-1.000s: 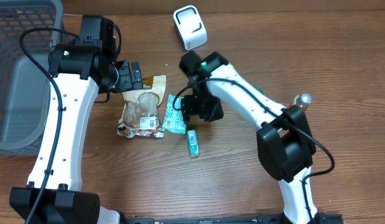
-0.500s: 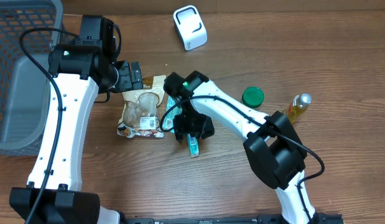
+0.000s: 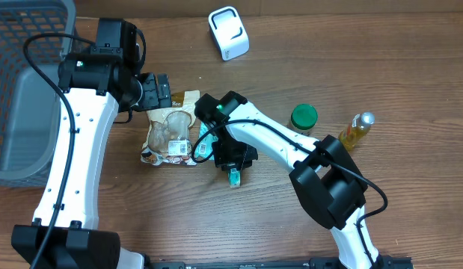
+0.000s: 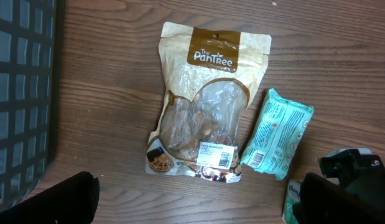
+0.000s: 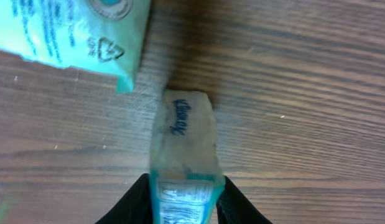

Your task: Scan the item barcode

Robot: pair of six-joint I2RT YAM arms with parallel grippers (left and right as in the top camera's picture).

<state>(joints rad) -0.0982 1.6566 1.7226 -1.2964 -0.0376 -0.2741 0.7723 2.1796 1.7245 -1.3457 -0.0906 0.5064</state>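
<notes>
Since my right fingers [image 5: 135, 208] came down a second ago, they pinch the small pale teal-ended tissue pack [image 5: 183, 134] | flat on wooden counter [image 5: 304, 93], blue script up | left fingers [image 4: 61, 199] spread wide.

surface: brown wood-grain table [image 3: 411, 67], grain running left to right | left edge: dark mesh basket [image 3: 14, 30], grey inside | light: even, soft, faint shadows only

The right claw [image 5: 183, 196] grips a tissue pack [image 5: 183, 130] beside a teal packet [image 5: 80, 31].
</notes>
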